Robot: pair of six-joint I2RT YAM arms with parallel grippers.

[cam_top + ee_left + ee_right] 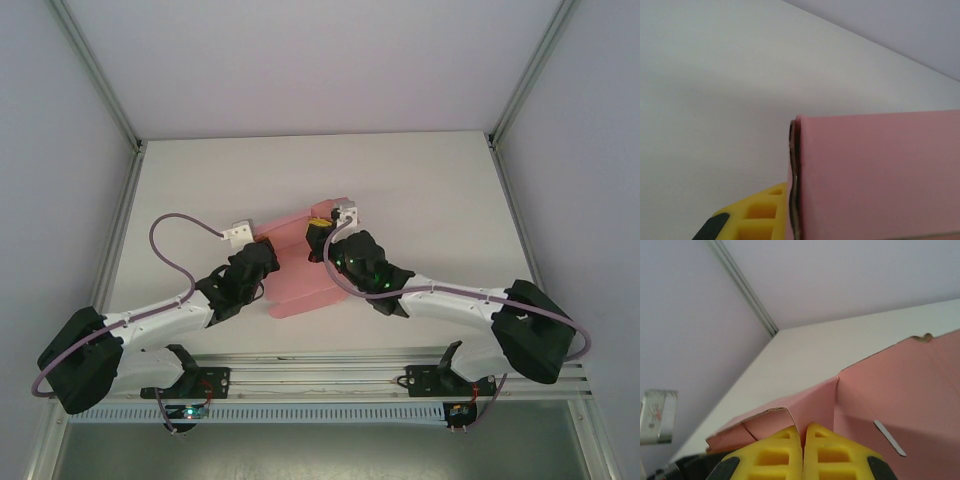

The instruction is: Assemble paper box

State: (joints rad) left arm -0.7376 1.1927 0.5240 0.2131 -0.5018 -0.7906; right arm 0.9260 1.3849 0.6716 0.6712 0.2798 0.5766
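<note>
Right gripper fingertips pressed together, pinching fold of pink paper box; left gripper nearly closed, clamping box's edge; box between both grippers, over table.

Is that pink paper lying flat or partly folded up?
Partly folded: in the right wrist view, panels of the paper box stand up and meet at a crease.

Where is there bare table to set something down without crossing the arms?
The far strip of the table between the paper box and the back wall is bare. So are the side patches outside the left arm and the right arm. Crowded: the middle, where both arms' jaws meet on the pink card.
</note>
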